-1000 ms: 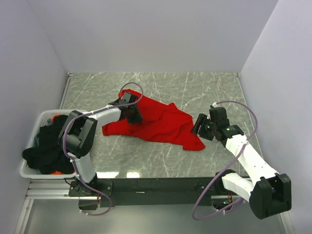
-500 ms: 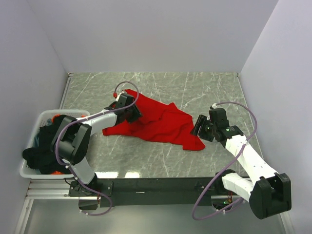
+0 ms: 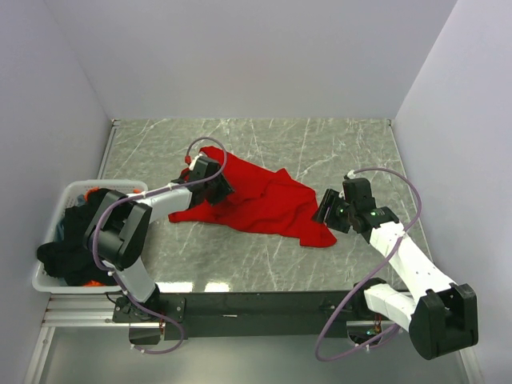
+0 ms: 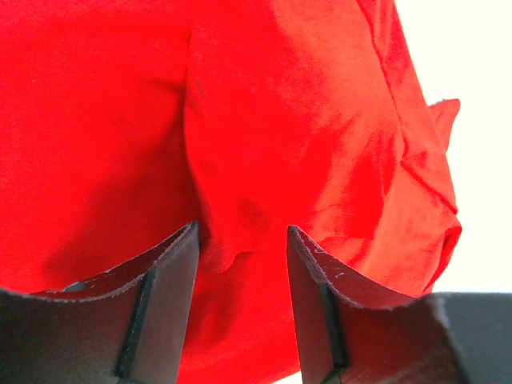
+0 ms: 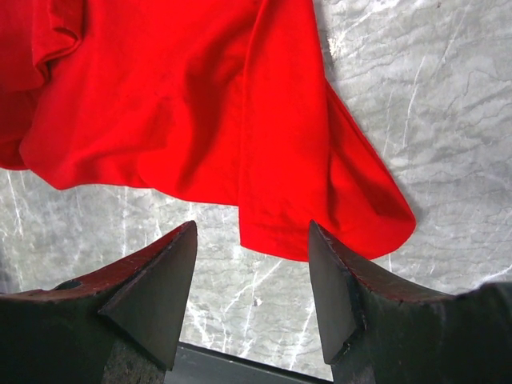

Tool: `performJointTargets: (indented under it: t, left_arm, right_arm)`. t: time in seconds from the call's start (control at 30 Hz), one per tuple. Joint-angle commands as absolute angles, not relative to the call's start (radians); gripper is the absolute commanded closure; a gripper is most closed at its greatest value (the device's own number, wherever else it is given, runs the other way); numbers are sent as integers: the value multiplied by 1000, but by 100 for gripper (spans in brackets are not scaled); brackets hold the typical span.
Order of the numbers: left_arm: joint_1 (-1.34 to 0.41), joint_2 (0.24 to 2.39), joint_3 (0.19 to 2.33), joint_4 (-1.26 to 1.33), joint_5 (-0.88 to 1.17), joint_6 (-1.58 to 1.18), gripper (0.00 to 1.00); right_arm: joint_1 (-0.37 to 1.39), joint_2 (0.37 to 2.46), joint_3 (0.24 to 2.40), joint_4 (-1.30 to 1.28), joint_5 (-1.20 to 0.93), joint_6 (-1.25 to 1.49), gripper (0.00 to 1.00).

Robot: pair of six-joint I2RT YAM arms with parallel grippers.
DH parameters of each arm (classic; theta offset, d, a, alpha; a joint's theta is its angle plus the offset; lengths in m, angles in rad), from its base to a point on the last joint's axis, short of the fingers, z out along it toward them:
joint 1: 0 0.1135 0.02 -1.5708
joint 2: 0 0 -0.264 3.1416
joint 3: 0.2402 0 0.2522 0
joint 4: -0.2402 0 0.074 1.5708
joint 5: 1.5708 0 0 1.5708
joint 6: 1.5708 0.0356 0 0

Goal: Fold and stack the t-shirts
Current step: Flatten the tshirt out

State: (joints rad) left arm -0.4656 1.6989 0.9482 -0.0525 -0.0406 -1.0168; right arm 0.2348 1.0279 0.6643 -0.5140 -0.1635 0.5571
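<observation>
Note that in the overhead view the left gripper's (image 3: 216,186) body covers its own fingertips and the far-left corner of the red t-shirt (image 3: 264,204). The black t-shirts (image 3: 76,240) form one dark heap in the white basket (image 3: 74,187), left of the red t-shirt; you cannot tell separate garments apart. In the left wrist view, the jaws stand apart with a small raised fold of the red t-shirt between them, not pinched. The right gripper (image 5: 252,240) sits at the red t-shirt's right corner, jaws apart, hem between them, nothing gripped. The red t-shirt lies crumpled on a grey marbled table (image 3: 336,152) enclosed by plain pale walls
</observation>
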Motion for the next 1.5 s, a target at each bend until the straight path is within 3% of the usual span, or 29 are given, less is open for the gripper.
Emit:
performJointTargets:
  t: [0.0,0.37,0.67,1.23,1.47]
  left_arm:
    - [-465,1695,934,-49,-71,-1019,46]
    - [-460,1761,982,-74,-72,-985,43]
    - [-460,1733,1003,-74,-28,-974,51]
    - [-460,1631,924,38,3,-1034,59]
    - [-460,1695,914,69,29,-1046,59]
  right_arm:
    - [230,1019,655,-479,-175,560,36]
    - [230,1014,653,-480,-172,558,36]
    - [230,1012,661,-485,-169,557,36]
    - [229,1017,653,-479,-166,561,36]
    - [230,1023,650,-472,-169,563,36]
